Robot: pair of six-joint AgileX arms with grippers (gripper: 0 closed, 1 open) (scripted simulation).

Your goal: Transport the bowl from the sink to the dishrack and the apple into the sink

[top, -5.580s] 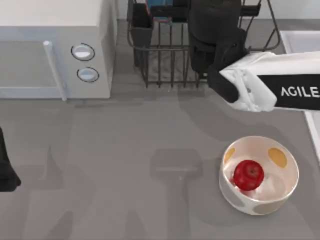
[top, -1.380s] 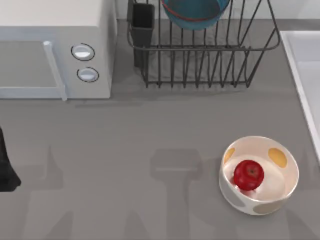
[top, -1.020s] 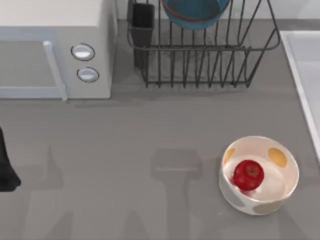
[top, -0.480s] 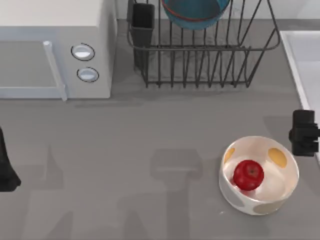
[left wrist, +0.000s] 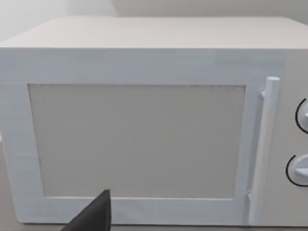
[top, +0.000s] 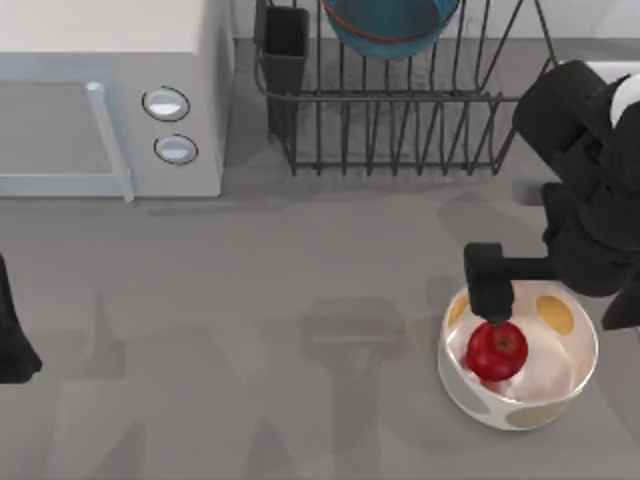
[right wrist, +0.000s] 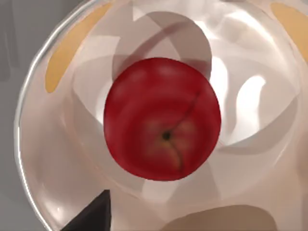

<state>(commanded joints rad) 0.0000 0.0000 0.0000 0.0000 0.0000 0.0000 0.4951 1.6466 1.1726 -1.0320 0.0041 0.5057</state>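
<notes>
The teal-blue bowl (top: 388,20) rests in the dark wire dishrack (top: 400,110) at the back. The red apple (top: 497,350) (right wrist: 162,119) lies inside a white spotted bowl (top: 535,395) (right wrist: 53,144) at the front right. My right gripper (top: 555,305) hovers open just above that bowl, with one black finger (top: 490,290) over the apple's back edge and not touching it. The apple sits centred in the right wrist view. The sink at the table's right edge is covered by my right arm. My left gripper (top: 10,345) is parked at the left edge.
A white microwave (top: 110,100) (left wrist: 144,139) with two knobs stands at the back left, facing the left wrist camera. The black utensil cup (top: 285,50) sits at the rack's left corner. Bare grey table stretches across the middle and front left.
My right arm came in from the right side and now hangs over the white bowl and apple. The bowl, rack, apple and left arm have not moved in the last second.
</notes>
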